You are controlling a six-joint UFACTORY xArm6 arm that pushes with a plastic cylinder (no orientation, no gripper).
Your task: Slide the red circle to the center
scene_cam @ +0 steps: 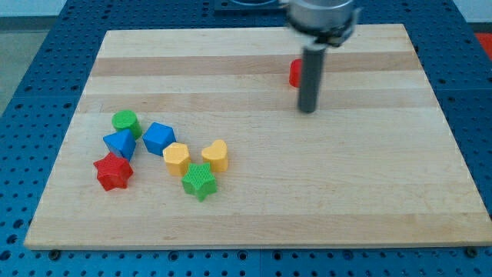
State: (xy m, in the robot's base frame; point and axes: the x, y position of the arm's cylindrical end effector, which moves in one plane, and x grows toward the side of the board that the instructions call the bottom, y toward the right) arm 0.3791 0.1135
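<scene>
At the view's left, around eight o'clock on the surface (pixel 254 208), a cluster of blocks is sitting: a red star (pixel 114 171) at its lower left edge, a blue triangle-like block (pixel 120 143) just above it, a green circle (pixel 125 122) at the cluster's eleven o'clock, then a blue block (pixel 158 138), a yellow block (pixel 176 158), a green star (pixel 200 181) and a yellow heart (pixel 216 155) going rightward. They are lying well apart from the work.

Further right, at about one o'clock from the board's middle, the red circle (pixel 295 73) is peeking out from behind the rod, mostly hidden. My tip (pixel 308 110) is moving just beside it, at roughly its five o'clock; whether they are touching I cannot tell. There is no gripper here, so nothing is being clasped or released.

I am judging that the approach step is under way. The centre is lying toward seven o'clock of the circle, so the next move is calling for my tip to swing round to the circle's one o'clock side, then push down-left.
</scene>
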